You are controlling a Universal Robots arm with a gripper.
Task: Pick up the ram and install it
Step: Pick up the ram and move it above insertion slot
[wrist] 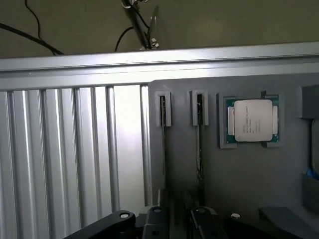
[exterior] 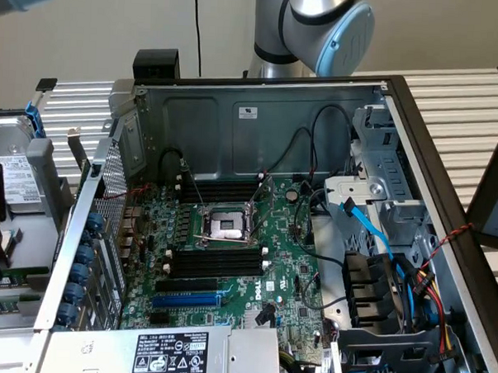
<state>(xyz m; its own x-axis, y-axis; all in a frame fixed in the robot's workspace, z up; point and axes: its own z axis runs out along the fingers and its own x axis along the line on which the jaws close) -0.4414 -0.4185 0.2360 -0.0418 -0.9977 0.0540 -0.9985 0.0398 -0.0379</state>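
Arm (exterior: 272, 39): silver-grey metal tube with rounded joint housings, smooth finish.
Joint cap (exterior: 345, 35): round, light blue, matt.
Gripper (wrist: 177, 221): black body and black links.
Fingers (wrist: 154, 226): black, blocky.
Screws (wrist: 123, 216): round silver heads on the links.

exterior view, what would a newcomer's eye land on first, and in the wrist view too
In the exterior view, the open computer case with its green motherboard sits mid-picture, the robot arm behind it. In the wrist view, a silver processor sits in a grey tray, beside two edge-on ram sticks.
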